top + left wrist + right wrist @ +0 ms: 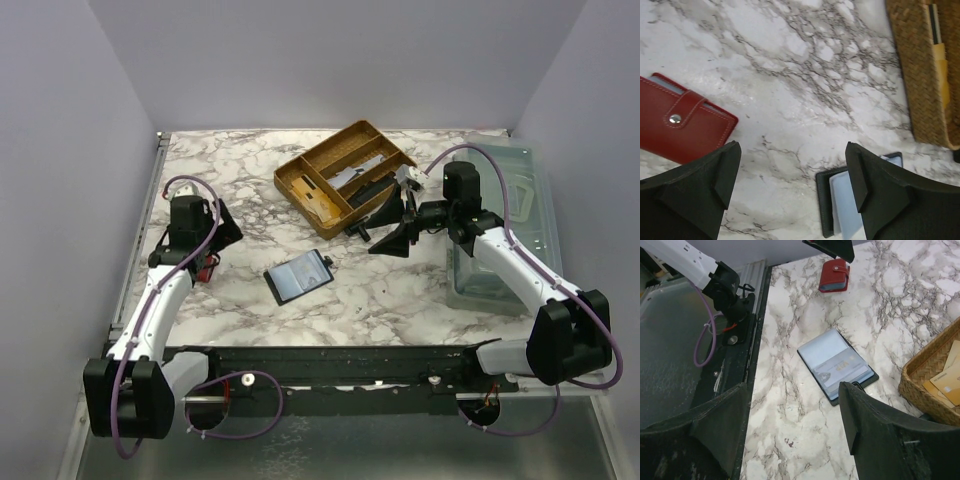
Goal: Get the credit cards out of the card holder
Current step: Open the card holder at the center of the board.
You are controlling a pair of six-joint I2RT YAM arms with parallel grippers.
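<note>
Your left pincer [792, 170] and right pincer [792, 390] both hang wide open with nothing held, and the credit cards [835, 362] sit inside the opened card holder [824, 200], flat mid-bench [400, 300] between them.

A white marble-pattern surface with grey veins [250, 310] lies beneath the left jaws and the right jaws. Plain pale lilac-white walls [330, 60] close it in beyond the jaws and on either side. A grey metal rail [147, 185] edges the surface outward of the left jaws. The light is soft and even.
</note>
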